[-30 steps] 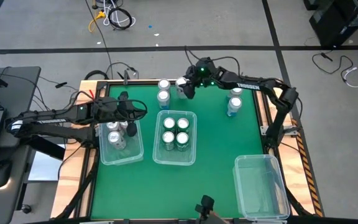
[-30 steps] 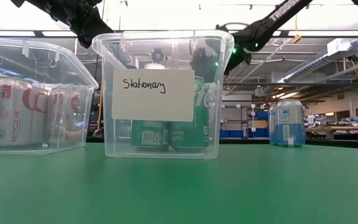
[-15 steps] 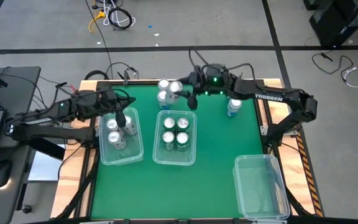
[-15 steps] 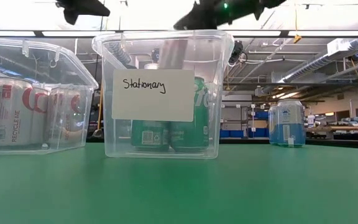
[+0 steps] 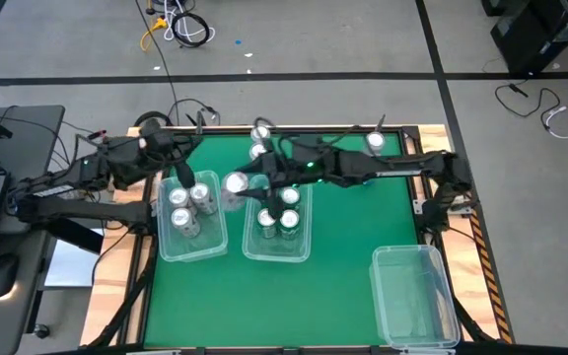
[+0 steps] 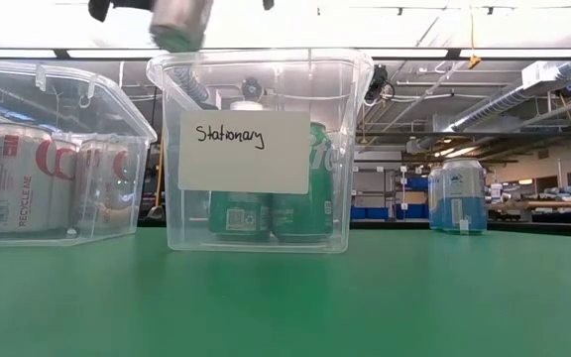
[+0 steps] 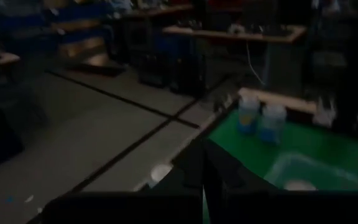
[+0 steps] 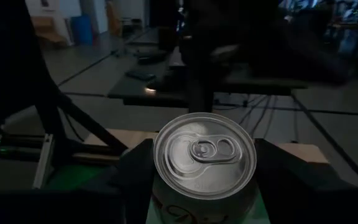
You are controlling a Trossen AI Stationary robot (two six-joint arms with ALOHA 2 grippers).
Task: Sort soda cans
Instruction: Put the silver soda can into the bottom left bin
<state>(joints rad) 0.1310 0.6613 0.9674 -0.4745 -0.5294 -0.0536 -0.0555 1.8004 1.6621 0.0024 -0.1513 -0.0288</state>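
Can sat gripped in the right claw, aloft between the left bin and middle bin; left claw was clenched, empty, near the desk's far-left corner; judged best to centre over the matching bin, then lower before releasing.
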